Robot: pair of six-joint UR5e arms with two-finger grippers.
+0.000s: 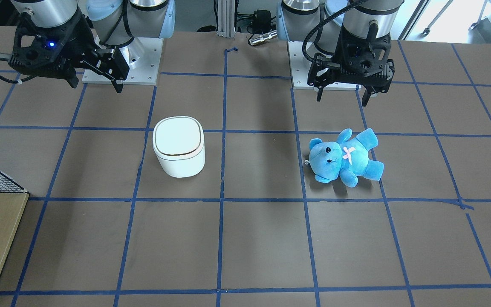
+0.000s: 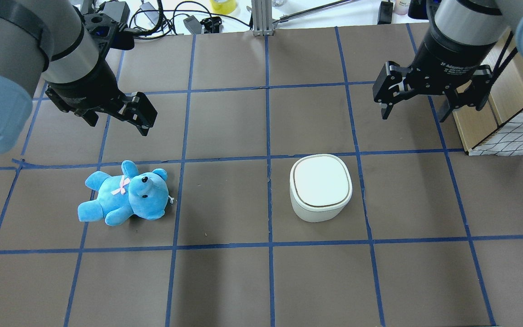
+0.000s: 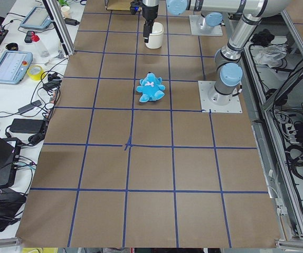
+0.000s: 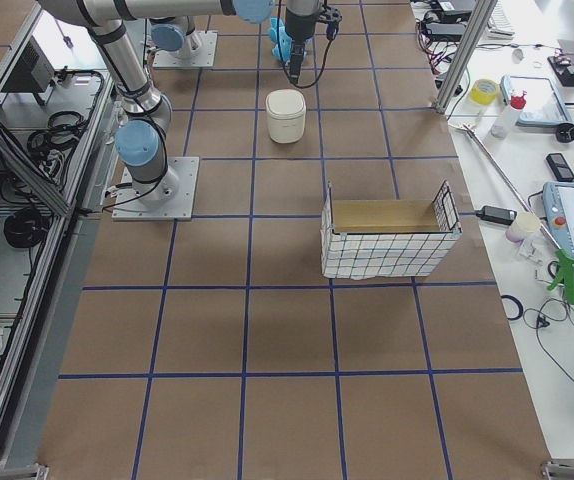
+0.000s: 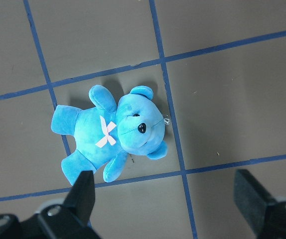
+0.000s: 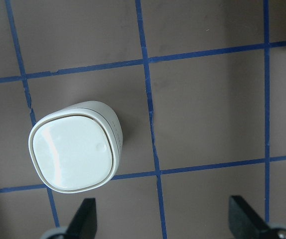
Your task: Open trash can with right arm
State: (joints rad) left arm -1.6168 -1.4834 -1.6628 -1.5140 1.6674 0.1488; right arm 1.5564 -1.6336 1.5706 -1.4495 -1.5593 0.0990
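Nothing is done yet: the trash can [image 2: 320, 187] stands with its lid flat and closed. In the overhead view the right gripper [image 2: 414, 116] hangs at its two o'clock, spread wide, empty, apart from it. Bare mat rings the can; the wire basket [image 2: 515, 131] stands beyond the gripper, and the teddy bear [image 2: 125, 194] lies off at nine.
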